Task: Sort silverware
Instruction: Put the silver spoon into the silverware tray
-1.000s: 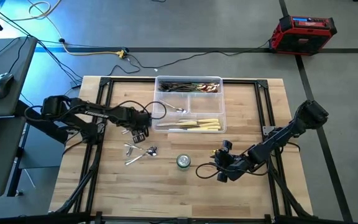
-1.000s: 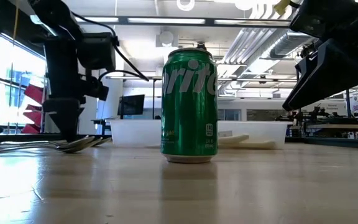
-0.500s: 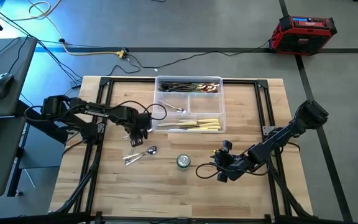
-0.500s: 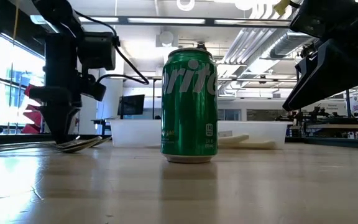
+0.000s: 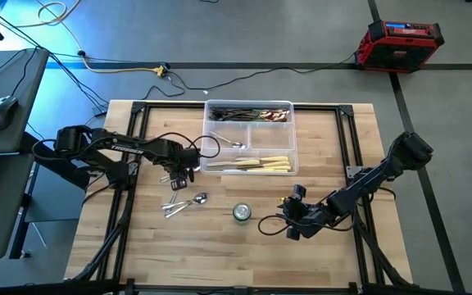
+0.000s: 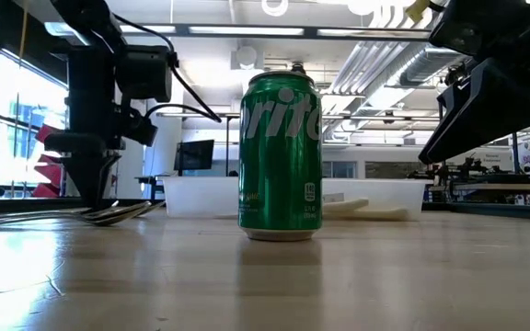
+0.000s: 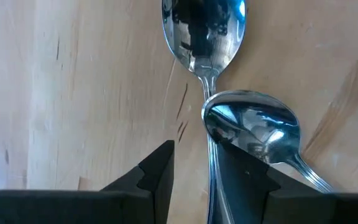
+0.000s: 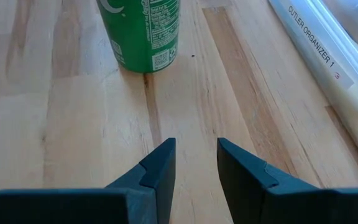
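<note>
table [image 5: 138,246] fills frame centre | tray [image 5: 250,166] upper centre | left gripper [image 5: 182,174] left of centre, fingers parted just above two loose spoons [image 5: 188,201], handle between them | right gripper [image 5: 292,221] lower right, parted, empty, near green can [image 5: 242,213]

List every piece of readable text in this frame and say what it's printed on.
"CUTLER ORGANIZER 1" on the label along the clear tray wall, right wrist view.
"rite" in large white letters, partly cut off, on the green can, low view.
Fine print on the can in both views is too small to read.
Nothing readable on the spoons.
</note>
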Motion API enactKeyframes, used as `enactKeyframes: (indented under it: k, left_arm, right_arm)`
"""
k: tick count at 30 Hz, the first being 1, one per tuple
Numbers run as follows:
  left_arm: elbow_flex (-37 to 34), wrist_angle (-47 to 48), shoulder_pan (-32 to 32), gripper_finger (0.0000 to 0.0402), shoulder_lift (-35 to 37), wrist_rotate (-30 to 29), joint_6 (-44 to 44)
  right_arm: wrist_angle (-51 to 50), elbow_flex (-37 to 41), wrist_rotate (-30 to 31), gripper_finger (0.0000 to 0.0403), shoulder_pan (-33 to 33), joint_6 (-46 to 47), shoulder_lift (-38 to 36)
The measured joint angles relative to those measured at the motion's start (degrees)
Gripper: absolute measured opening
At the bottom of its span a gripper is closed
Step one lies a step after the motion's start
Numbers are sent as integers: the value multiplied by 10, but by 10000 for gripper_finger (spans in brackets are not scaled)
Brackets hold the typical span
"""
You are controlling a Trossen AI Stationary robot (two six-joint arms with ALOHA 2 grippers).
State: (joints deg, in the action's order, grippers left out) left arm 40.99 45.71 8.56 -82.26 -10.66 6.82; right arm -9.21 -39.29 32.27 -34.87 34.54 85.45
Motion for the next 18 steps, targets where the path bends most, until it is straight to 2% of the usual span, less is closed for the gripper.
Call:
enactKeyframes:
  k: [6,11,18]
  left_arm:
    - [10,19,0,143,0,13,0]
    - [15,28,4,168,0,-9,-4]
    - [7,18,24,177,-17,-10,-14]
  right_arm:
    - [0,0,-2,103,0,0,0]
    - [0,0,-2,103,0,0,0]
    - [0,0,-2,103,0,0,0]
